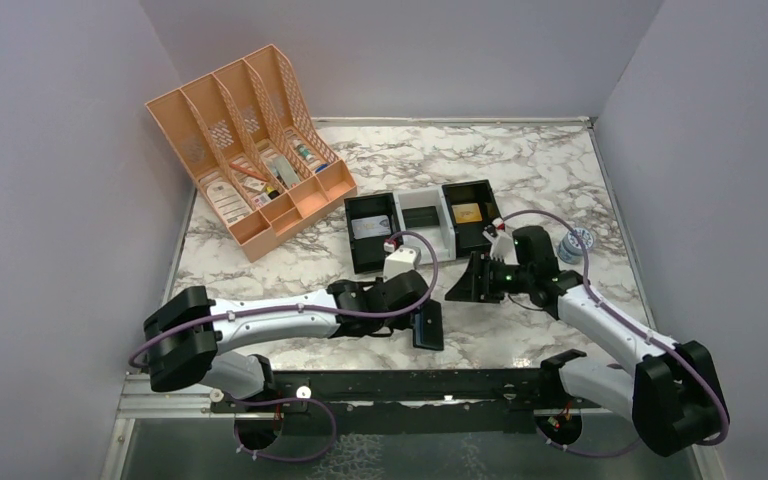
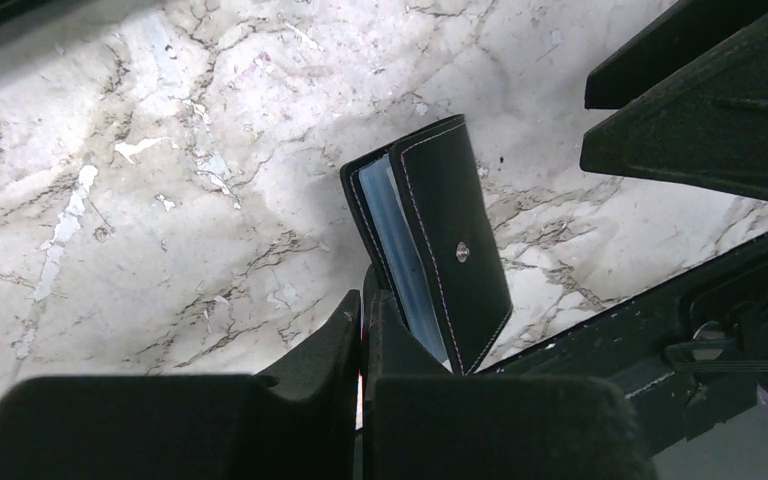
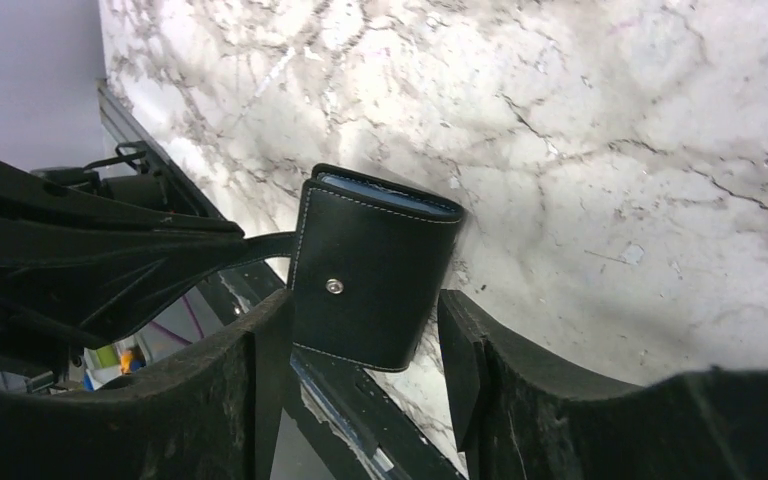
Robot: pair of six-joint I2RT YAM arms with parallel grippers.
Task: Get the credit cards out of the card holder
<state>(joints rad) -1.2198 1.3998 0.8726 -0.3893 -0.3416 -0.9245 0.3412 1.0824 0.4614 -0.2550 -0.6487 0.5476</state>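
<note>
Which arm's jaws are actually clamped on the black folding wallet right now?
The left gripper: its jaws are shut on the black folding card holder at one edge. The right gripper has its jaws standing open, gripping nothing.

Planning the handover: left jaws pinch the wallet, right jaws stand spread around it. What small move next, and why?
Probably draw the right gripper back off the card holder: the left gripper is shut on its edge, the right jaws stand open either side, gripping nothing.

Matt black leather-look card holder (image 2: pixel 440 210) with metal snap (image 2: pixel 462 252), polished marble-look table (image 2: pixel 160 150), peach plastic rack (image 1: pixel 295 90)
</note>
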